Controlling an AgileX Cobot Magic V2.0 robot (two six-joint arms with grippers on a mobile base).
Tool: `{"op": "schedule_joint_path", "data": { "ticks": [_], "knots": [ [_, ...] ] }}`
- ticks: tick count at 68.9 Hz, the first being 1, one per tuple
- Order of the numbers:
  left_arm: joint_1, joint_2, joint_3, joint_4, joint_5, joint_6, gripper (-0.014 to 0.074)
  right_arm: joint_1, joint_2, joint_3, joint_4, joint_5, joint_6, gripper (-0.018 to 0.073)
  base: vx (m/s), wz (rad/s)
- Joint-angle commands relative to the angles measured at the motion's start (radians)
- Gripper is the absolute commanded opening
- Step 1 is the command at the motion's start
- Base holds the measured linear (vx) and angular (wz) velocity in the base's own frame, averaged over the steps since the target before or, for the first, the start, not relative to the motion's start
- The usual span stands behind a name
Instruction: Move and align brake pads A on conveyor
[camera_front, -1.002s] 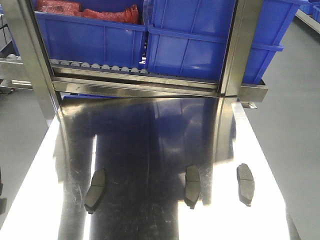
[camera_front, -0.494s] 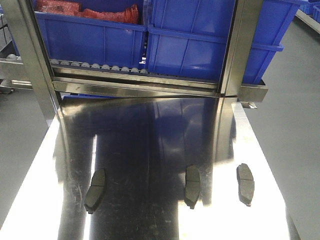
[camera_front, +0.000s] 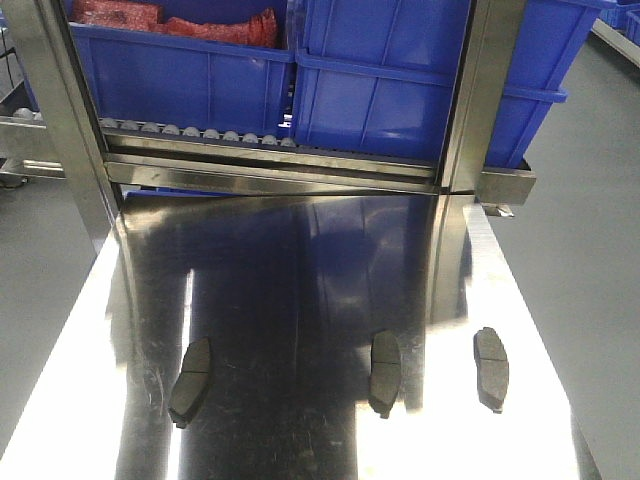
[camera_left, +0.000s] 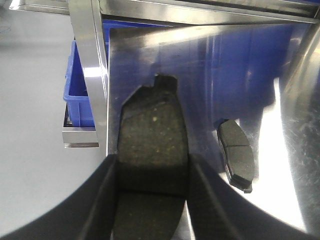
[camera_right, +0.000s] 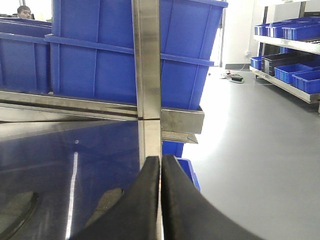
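Note:
Three brake pads A lie in a loose row on the shiny steel tabletop (camera_front: 300, 260): left pad (camera_front: 190, 380), middle pad (camera_front: 385, 372), right pad (camera_front: 491, 368). Neither arm appears in the front view. In the left wrist view my left gripper (camera_left: 152, 159) is shut on another brake pad (camera_left: 152, 130), held lengthwise between the black fingers near the table's left edge. One lying pad (camera_left: 236, 152) sits to its right. My right gripper (camera_right: 160, 161) is shut with nothing in it, above the table's right edge; a dark pad (camera_right: 107, 210) shows beside its fingers. The conveyor is beyond the table's far end.
Blue bins (camera_front: 180, 75) (camera_front: 400, 80) stand on a roller rack (camera_front: 200, 133) across the table's far end, between steel posts (camera_front: 60, 120) (camera_front: 480, 100). One bin holds red bagged items (camera_front: 200, 20). Grey floor drops off both sides. Shelves with more bins (camera_right: 295, 45) stand far right.

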Motion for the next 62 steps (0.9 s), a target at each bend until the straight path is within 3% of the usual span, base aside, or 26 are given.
{"op": "schedule_joint_path", "data": {
  "ticks": [1, 39, 49, 54, 62],
  "knots": [
    [-0.004, 0.002, -0.029, -0.019, -0.095, -0.006, -0.0006, -0.002, -0.01, 0.012, -0.01, -0.077, -0.008, -0.0011, 0.0, 0.0],
    [-0.004, 0.002, -0.029, -0.019, -0.095, -0.006, -0.0006, -0.002, -0.01, 0.01, -0.012, -0.092, -0.008, -0.0011, 0.0, 0.0],
    [-0.004, 0.002, -0.029, -0.019, -0.095, -0.006, -0.0006, -0.002, -0.01, 0.006, -0.007, -0.231, -0.006, -0.0011, 0.0, 0.0],
    [-0.004, 0.002, -0.029, -0.019, -0.095, -0.006, -0.0006, -0.002, -0.01, -0.035, -0.007, -0.26, -0.004, -0.0011, 0.0, 0.0],
    [-0.004, 0.002, -0.029, -0.019, -0.095, -0.006, -0.0006, -0.002, 0.029, -0.147, -0.007, -0.183, -0.004, -0.0011, 0.0, 0.0]
  ]
}}
